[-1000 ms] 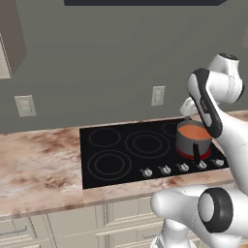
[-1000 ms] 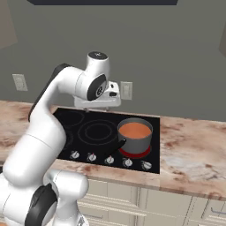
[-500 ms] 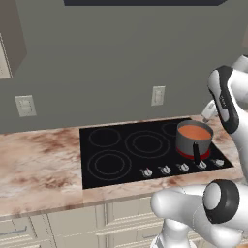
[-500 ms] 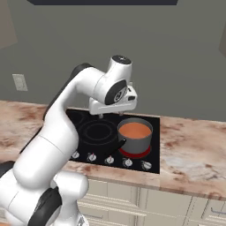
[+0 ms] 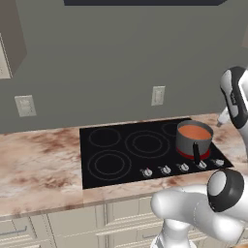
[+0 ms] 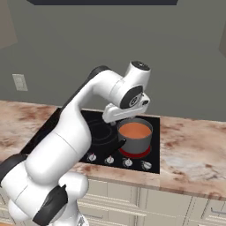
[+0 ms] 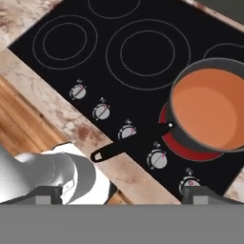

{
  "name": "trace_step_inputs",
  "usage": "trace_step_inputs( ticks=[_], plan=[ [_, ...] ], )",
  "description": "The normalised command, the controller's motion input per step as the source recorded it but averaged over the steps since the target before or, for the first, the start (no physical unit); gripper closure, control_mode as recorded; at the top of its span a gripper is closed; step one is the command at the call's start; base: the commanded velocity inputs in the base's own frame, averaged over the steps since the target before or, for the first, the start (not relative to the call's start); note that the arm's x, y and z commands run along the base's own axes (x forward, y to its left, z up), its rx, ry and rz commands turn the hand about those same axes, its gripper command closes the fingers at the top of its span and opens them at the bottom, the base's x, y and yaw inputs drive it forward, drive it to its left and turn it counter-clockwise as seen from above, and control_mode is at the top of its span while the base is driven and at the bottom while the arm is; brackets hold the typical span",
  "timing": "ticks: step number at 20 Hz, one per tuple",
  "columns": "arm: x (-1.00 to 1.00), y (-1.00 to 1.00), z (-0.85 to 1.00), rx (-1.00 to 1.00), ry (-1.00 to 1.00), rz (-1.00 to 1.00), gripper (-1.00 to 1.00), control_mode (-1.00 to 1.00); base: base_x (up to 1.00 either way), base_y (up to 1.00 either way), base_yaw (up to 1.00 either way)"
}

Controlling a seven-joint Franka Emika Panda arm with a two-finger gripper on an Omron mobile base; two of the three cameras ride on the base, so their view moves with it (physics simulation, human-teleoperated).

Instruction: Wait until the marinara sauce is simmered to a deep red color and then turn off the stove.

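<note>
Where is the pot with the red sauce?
The saucepan of marinara sauce sits on the glowing red burner at the stove's right front corner, just behind the knobs, handle pointing toward them.

Place: a home kitchen, rendered.
Cooking: black glass stove (image 5: 145, 150) with burner rings and silver knobs (image 7: 157, 158), set into the surface.
Surface: marbled stone (image 5: 38, 164).
Below: cream cabinet fronts (image 6: 176, 207).
Wall: grey, with outlets (image 5: 158, 95).
</note>
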Motion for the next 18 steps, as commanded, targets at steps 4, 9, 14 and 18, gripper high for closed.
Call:
trace_step_inputs(
  ticks=[4,9,14,18],
  plan=[
    [0.00,-0.18,-0.47,0.00,0.00,0.12,-1.00,-1.00,0.00,0.00,0.00],
    [-0.03,-0.27,-0.31,0.00,-0.01,0.07,-1.00,-1.00,0.00,0.00,0.00],
    [-0.14,-0.39,-0.12,0.00,-0.07,0.04,-1.00,-1.00,0.00,0.00,0.00],
    [-0.05,-0.28,-0.22,-0.03,-0.06,0.02,-1.00,-1.00,0.00,0.00,0.00]
  ],
)
